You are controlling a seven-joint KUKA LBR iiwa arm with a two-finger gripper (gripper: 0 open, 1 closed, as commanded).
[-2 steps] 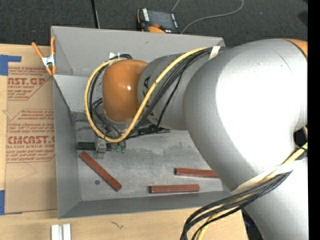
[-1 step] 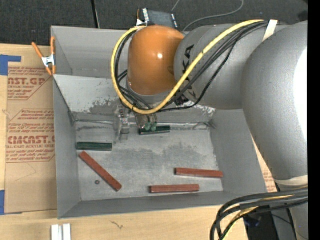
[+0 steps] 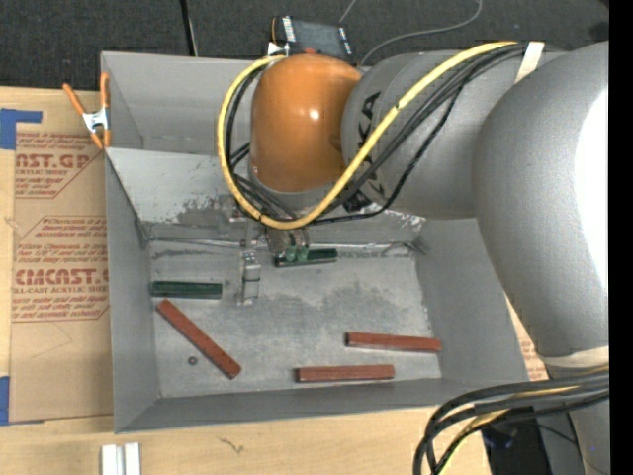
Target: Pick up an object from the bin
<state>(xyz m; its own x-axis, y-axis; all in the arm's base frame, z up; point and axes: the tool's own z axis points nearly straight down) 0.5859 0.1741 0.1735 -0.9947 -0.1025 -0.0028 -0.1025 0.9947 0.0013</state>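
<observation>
Step in hand: approach, by the look of it; nothing lifted, every bar lying flat on the floor of the bin [image 3: 129, 265].
End effector [image 3: 249, 283]: low over the bin floor, below the orange wrist cover [image 3: 297, 117], around the middle from left to right and somewhat toward the far wall.
End effector state: released or clenched, cannot tell.
Nearest thing: dark green bar [image 3: 186, 288], flat, lengthwise left to right, just left of the end effector and apart from it.
Slanted red-brown bar [image 3: 198, 337]: near-left, on the near side of the green one.
Two level red-brown bars: one at near-right [image 3: 393, 341], one closer to the near wall [image 3: 343, 373], both well apart from the end effector.
Small green piece [image 3: 302, 256]: just right of the end effector, under the cover; bin thing or robot part, cannot tell.
Likely candidate: the dark green bar, judged only by nearness.
Next move calls for: a shift left to stand over the bar's middle, alignment across its narrow width, descent to the floor, then a close and a straight lift.
</observation>
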